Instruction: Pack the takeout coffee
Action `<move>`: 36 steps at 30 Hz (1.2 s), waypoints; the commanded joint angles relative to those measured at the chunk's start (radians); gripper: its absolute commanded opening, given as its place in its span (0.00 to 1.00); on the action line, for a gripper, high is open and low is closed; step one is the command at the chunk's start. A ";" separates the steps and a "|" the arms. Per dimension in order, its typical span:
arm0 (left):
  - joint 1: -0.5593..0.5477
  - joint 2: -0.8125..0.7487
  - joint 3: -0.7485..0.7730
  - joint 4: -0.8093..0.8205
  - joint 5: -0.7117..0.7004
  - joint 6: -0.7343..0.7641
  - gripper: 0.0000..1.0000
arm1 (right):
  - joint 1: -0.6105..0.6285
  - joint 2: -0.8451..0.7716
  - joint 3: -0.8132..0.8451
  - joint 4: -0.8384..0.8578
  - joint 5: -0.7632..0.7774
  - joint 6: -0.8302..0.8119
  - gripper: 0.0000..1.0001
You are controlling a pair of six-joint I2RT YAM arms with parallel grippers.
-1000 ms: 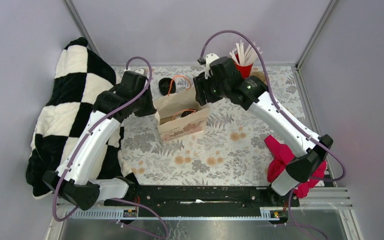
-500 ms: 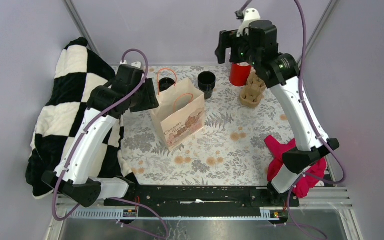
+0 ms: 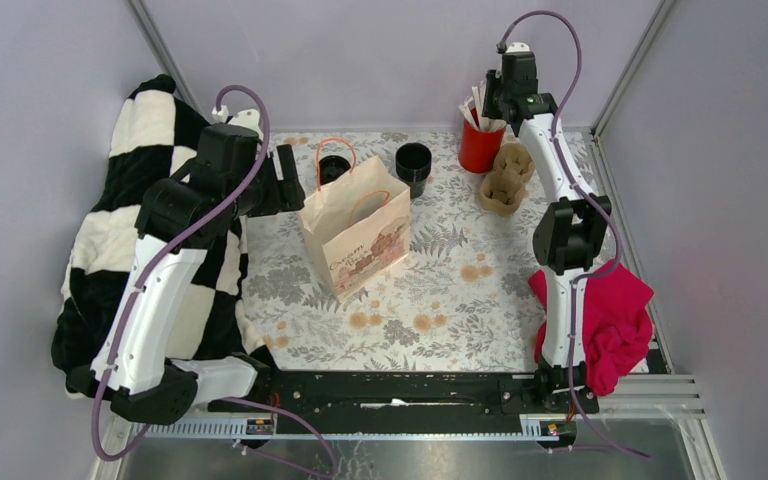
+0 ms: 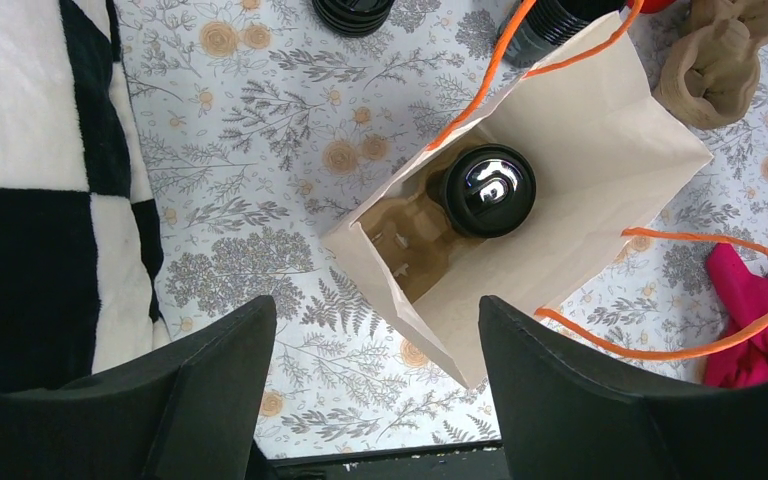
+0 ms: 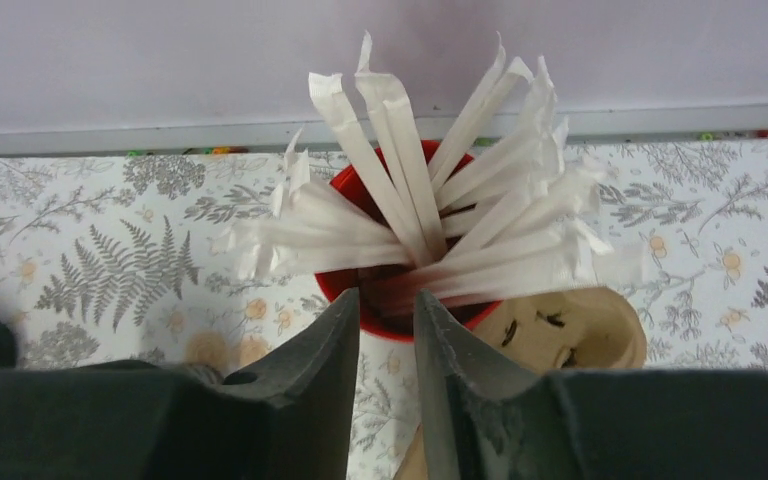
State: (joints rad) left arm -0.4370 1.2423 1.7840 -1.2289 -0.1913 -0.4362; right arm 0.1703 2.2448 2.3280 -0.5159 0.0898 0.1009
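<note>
The takeout coffee (image 4: pixel 488 190), a black cup with a glossy round lid, stands inside the open paper bag (image 4: pixel 600 170) on a brown pulp insert. From the top view the bag (image 3: pixel 355 228) hides the cup. My left gripper (image 4: pixel 375 320) hangs open above the bag's near corner, apart from it, with nothing between its fingers; from above it (image 3: pixel 285 180) sits just left of the bag. Over the red cup of white sticks (image 5: pixel 430 230) my right gripper (image 5: pixel 388 300) has its jaws a narrow gap apart, with blurred stick ends right at the tips.
An open black cup (image 3: pixel 413 166) and a low black cup (image 3: pixel 333 168) stand behind the bag. The pulp carrier (image 3: pixel 505 180) lies beside the red cup (image 3: pixel 480 150). A checkered blanket (image 3: pixel 150 230) covers the left, and a pink cloth (image 3: pixel 605 320) lies at the right.
My right arm left the bag and swung back over the red cup, its jaws narrowing. My left gripper opened, let go of the bag and drew back to the left.
</note>
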 commanded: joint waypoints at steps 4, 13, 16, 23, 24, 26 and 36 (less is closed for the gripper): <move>0.005 -0.025 0.017 0.008 -0.003 0.044 0.79 | 0.004 0.050 0.073 0.237 -0.038 -0.058 0.21; 0.005 -0.008 0.037 -0.011 -0.011 0.041 0.81 | 0.003 0.154 0.138 0.299 -0.100 -0.063 0.33; 0.005 -0.006 0.037 -0.014 -0.014 0.039 0.82 | 0.002 0.152 0.150 0.280 -0.153 -0.046 0.45; 0.005 -0.005 0.015 0.004 -0.004 0.032 0.82 | 0.001 0.005 -0.014 0.285 -0.194 -0.023 0.53; 0.004 -0.004 0.013 0.006 0.001 0.033 0.82 | 0.001 0.008 -0.005 0.267 -0.199 -0.033 0.53; 0.004 -0.003 0.009 0.011 0.010 0.036 0.82 | 0.001 0.027 0.029 0.223 -0.241 -0.050 0.52; 0.005 -0.021 -0.003 0.014 0.017 0.028 0.86 | 0.001 0.015 -0.014 0.184 -0.298 -0.126 0.43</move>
State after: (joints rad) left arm -0.4370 1.2392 1.7844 -1.2400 -0.1791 -0.4110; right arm 0.1692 2.3257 2.2921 -0.3161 -0.1810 0.0418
